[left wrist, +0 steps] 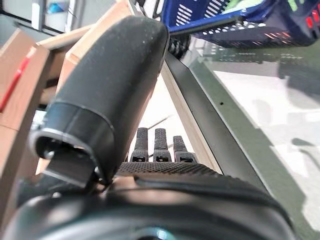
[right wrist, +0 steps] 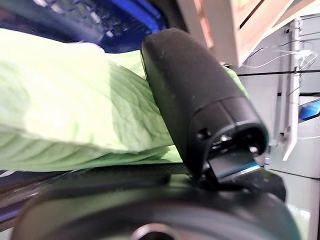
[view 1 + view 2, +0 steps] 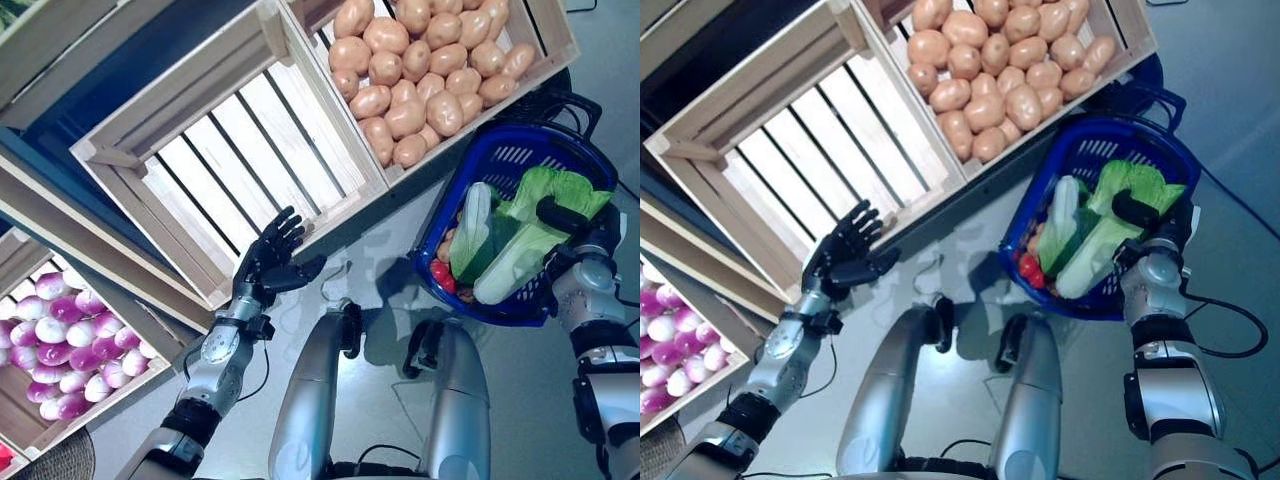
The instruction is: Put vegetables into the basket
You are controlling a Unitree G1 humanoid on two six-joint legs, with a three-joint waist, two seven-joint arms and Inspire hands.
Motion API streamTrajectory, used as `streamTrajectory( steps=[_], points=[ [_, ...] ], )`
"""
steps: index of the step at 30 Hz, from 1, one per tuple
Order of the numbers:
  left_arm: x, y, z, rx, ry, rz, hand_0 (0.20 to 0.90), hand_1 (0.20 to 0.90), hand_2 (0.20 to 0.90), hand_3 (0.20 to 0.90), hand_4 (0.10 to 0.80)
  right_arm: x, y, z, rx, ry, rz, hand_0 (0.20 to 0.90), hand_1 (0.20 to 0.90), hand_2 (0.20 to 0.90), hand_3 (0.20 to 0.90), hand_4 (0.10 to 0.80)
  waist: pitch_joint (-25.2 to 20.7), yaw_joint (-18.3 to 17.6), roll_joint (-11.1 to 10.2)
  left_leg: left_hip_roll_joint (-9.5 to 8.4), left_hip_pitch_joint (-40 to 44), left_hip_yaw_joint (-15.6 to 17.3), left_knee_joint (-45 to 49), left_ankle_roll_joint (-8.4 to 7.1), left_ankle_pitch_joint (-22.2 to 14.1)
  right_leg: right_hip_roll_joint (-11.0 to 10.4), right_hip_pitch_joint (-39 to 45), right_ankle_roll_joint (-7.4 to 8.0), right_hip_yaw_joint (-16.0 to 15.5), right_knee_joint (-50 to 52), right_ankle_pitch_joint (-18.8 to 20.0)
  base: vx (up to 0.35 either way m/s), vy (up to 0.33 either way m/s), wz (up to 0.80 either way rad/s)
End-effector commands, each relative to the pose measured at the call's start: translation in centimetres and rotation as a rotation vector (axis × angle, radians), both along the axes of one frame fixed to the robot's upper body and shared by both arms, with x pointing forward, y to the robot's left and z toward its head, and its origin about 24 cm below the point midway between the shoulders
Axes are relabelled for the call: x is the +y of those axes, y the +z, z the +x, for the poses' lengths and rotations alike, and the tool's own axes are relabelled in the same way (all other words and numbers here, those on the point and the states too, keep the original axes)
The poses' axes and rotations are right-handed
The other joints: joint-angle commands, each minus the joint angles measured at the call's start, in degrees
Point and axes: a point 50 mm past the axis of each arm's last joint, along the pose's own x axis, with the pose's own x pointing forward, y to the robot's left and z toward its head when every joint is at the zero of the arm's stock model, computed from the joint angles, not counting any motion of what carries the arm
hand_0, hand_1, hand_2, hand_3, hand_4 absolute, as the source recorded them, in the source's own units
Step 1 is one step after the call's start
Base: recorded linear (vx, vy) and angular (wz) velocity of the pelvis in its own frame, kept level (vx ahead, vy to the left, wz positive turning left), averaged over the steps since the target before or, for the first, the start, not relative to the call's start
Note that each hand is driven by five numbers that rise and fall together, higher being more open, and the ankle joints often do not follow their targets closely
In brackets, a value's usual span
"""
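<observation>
Head stereo pair looks down, sharing basket (image 3: 520, 160) and crates; wrist cameras sit close behind thumbs.

right hand (image 3: 580, 228): fingers hidden behind cabbage (image 3: 530, 225) | potato crate (image 3: 560, 40): far end cut by top edge | turnip crate (image 3: 120, 385): cut by left edge | basket (image 3: 500, 160): red items under greens too small to tell

One blue plastic basket (image 3: 505, 160) sits on the floor. Three slatted wooden crates are in view: just beside the basket, one (image 3: 545, 35) holds roughly two dozen tan potatoes (image 3: 420, 70); next along, one (image 3: 150, 150) holds nothing; farthest from the basket, one (image 3: 25, 410) holds about twenty purple-and-white turnips (image 3: 55, 345). Inside the basket lie two pale green leafy cabbages (image 3: 530, 225) and a few small red pieces (image 3: 442, 276), too small to count.
</observation>
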Motion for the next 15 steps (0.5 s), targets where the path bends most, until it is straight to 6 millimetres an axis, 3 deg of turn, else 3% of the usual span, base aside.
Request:
streamTrajectory(
  steps=[1, 15],
  points=[
    [-0.6, 5.1, -0.2, -0.294, -0.018, -0.038, 0.900, 0.900, 0.900, 0.900, 0.800, -1.0, 6.5, 0.4, -0.188, -0.032, -0.137, 0.900, 0.900, 0.900, 0.900, 0.800, -0.89, -0.23, 0.68, -0.86, 4.27, 1.81, 3.88, 3.87, -7.25, 1.99, 3.14, -5.39, -1.36, -0.18, 3.09, 0.000, 0.000, 0.00],
    [-0.6, 4.3, -0.6, -0.252, -0.049, -0.010, 0.900, 0.900, 0.900, 0.900, 0.800, -1.0, 5.6, 0.2, -0.174, 0.041, -0.129, 0.900, 0.900, 0.900, 0.900, 0.800, -1.40, 0.26, -0.85, 0.06, 4.98, 1.07, 6.68, 3.40, -7.24, 2.59, 5.08, -5.78, -2.62, 0.98, 2.57, 0.003, -0.010, 0.00]
  ],
)
